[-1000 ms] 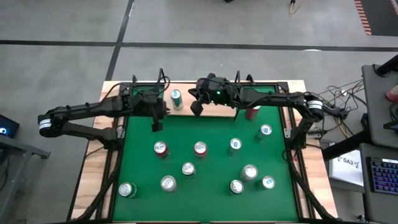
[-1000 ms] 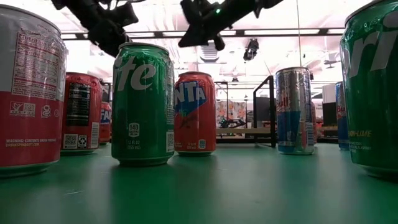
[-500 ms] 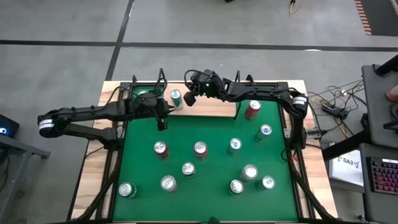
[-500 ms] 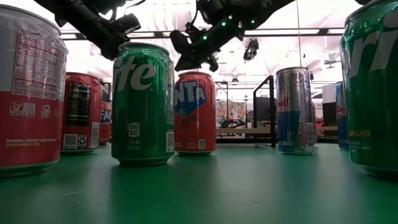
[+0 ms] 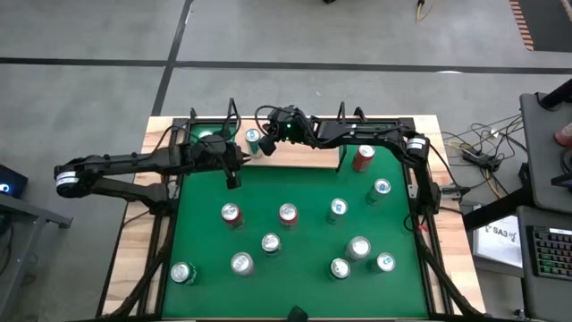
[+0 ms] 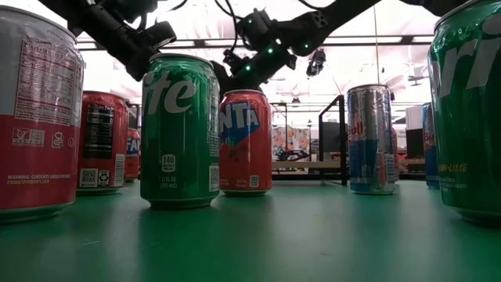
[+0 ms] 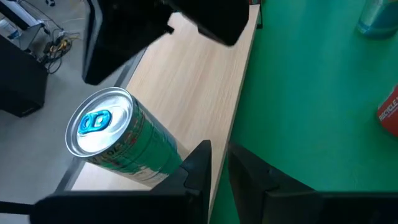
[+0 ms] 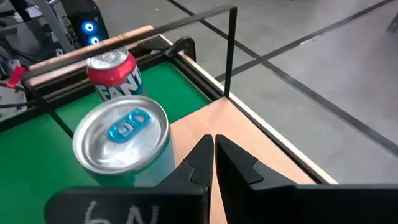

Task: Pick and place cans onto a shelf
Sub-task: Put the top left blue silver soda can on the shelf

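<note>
A green can (image 5: 253, 139) (image 7: 109, 137) with a silver top stands on the left end of the light-wood shelf (image 5: 308, 161). My right gripper (image 5: 266, 148) (image 8: 213, 155) reaches along the shelf from the table's right. It is shut and hangs close beside this can (image 8: 121, 134) on its right; the left wrist view shows wood between them. My left gripper (image 5: 231, 179) (image 7: 219, 167) is shut and holds nothing, over the green table just on the near side of the shelf's left end. A red can (image 5: 363, 158) stands on the green table, just past the shelf's right end.
Several cans stand spread over the green table (image 5: 304, 188), among them a red can (image 5: 231, 213), a second red can (image 5: 287, 213) and a silver one (image 5: 358, 248). Thin black wire uprights (image 8: 231, 53) rise at the shelf's end. A red Fanta can (image 8: 115, 71) stands beyond the green can.
My right gripper has travelled along the shelf toward the table's left edge and come down, ending beside the green can, still shut. My left gripper has sunk slightly and tipped a little further downward. The cans have not moved.
</note>
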`<state>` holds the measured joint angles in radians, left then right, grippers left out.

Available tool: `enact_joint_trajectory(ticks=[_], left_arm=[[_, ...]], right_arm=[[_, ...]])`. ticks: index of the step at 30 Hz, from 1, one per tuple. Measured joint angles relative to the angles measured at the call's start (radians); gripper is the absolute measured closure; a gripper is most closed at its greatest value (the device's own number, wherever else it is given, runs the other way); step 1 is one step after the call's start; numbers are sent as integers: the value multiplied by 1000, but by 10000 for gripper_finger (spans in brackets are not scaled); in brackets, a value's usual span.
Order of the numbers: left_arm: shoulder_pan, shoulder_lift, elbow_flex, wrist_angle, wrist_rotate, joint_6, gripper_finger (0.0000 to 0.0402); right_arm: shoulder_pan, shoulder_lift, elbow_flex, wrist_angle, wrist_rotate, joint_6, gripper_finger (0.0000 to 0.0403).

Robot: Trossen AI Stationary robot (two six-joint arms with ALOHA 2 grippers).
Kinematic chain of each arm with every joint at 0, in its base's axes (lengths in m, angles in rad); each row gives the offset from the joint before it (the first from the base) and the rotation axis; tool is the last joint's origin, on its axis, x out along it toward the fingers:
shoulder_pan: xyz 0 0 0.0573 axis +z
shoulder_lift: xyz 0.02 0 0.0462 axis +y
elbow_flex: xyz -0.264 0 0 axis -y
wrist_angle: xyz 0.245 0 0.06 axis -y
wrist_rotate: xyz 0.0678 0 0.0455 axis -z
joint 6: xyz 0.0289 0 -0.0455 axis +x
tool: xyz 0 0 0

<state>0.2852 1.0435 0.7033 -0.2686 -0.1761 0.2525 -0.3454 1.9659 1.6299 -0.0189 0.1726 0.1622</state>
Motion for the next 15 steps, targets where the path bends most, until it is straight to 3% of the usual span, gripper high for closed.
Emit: enact_joint_trajectory(ticks=[15], left_arm=[[1, -3, 0, 7, -114, -25, 365]], right_arm=[[17, 1, 0, 17, -102, -16, 394]])
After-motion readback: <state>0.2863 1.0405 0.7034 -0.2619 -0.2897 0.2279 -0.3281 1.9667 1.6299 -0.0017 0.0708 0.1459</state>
